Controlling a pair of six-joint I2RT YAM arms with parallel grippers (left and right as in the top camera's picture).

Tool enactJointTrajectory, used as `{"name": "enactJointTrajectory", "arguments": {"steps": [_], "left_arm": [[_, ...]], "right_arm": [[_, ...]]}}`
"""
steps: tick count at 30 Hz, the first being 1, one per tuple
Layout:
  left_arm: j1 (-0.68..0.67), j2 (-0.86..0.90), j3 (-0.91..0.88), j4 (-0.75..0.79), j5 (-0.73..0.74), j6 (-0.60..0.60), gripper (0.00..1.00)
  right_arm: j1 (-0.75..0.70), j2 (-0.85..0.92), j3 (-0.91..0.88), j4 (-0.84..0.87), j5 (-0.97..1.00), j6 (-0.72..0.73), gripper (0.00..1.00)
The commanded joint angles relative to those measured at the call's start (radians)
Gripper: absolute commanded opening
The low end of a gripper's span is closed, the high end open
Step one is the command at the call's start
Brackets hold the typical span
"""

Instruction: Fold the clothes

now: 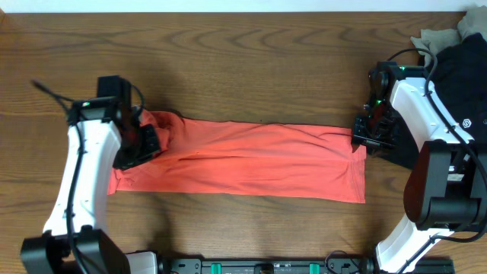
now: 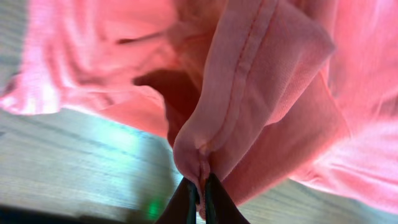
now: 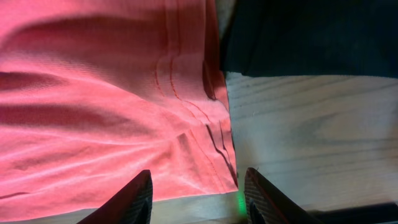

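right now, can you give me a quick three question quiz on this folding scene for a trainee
1. True or false: the left jaws are shut on a pinched fold of the coral-red T-shirt.
2. The right jaws are: A) shut and empty, B) open, astride the T-shirt's hemmed edge, C) out of view.
3. Which arm stands beside the black garment?

Key: 1 true. 2 B. 3 the right arm.
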Motion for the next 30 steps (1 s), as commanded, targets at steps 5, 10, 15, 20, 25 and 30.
{"name": "enactJointTrajectory", "arguments": {"steps": [5, 10, 15, 20, 25, 30], "left_arm": [[0.02, -0.009, -0.004, -0.045, -0.001, -0.052, 0.06], [0.02, -0.009, -0.005, -0.089, -0.002, -0.051, 0.06], [0.02, -0.009, -0.005, -0.058, -0.03, -0.051, 0.26], [0.02, -0.009, -0.005, 0.027, -0.04, -0.07, 0.35], [0.02, -0.008, -0.005, 0.183, -0.039, -0.07, 0.5], [0.02, 0.022, -0.005, 0.309, -0.037, -0.07, 0.59]], "right_arm": [[0.02, -0.005, -0.003, -0.014, 0.004, -0.011, 0.49], [0.02, -0.005, -0.003, -0.022, 0.004, -0.012, 0.51], [0.02, -0.005, -0.003, -0.025, 0.003, -0.012, 0.54], [0.02, -0.005, -0.003, -0.014, 0.003, -0.011, 0.6], [0.021, -0.005, -0.005, -0.009, 0.003, -0.011, 0.6], [0.021, -0.005, -0.013, -0.006, 0.002, 0.001, 0.6]]}}
